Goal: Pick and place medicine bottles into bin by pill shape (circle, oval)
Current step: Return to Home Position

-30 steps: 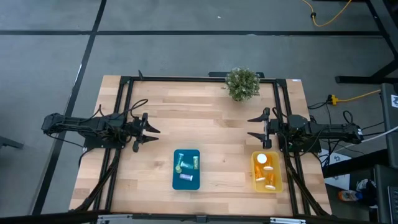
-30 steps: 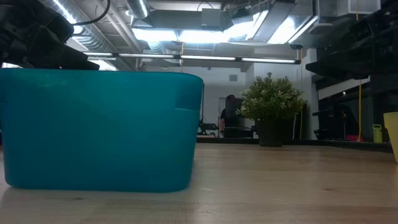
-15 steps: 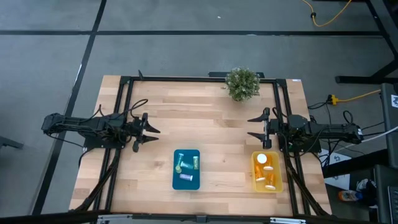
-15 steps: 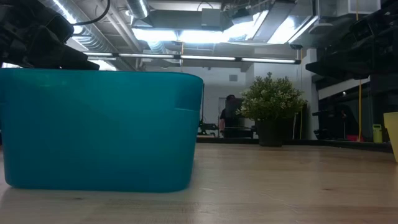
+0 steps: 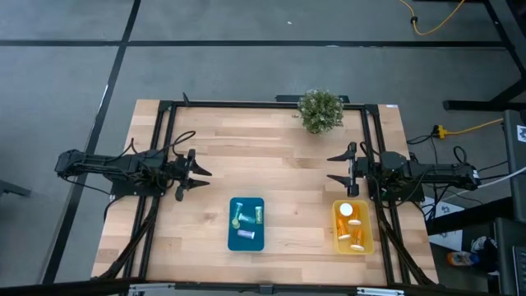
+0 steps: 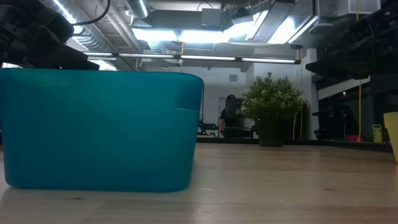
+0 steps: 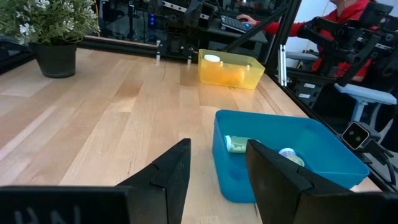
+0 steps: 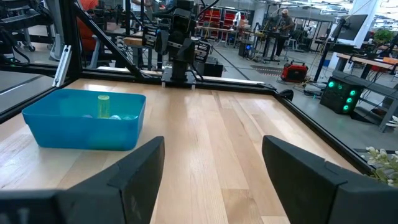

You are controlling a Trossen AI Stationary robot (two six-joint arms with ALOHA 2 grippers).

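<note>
The blue bin (image 5: 246,224) stands at the table's near middle and holds pale green, teal and purple medicine bottles (image 5: 245,218). The yellow bin (image 5: 352,227) stands at the near right and holds orange bottles with white caps (image 5: 348,222). My left gripper (image 5: 200,173) hovers open at the table's left, far of the blue bin, empty. My right gripper (image 5: 331,167) hovers open at the table's right, far of the yellow bin, empty. The left wrist view shows both bins, the blue bin (image 7: 283,155) and the yellow bin (image 7: 230,68). The right wrist view shows the blue bin (image 8: 84,119).
A potted green plant (image 5: 320,110) stands at the table's far edge, right of middle. A black frame rail (image 5: 263,105) runs around the table. Bare wood lies between the two grippers. People show in the room beyond the table in the wrist views.
</note>
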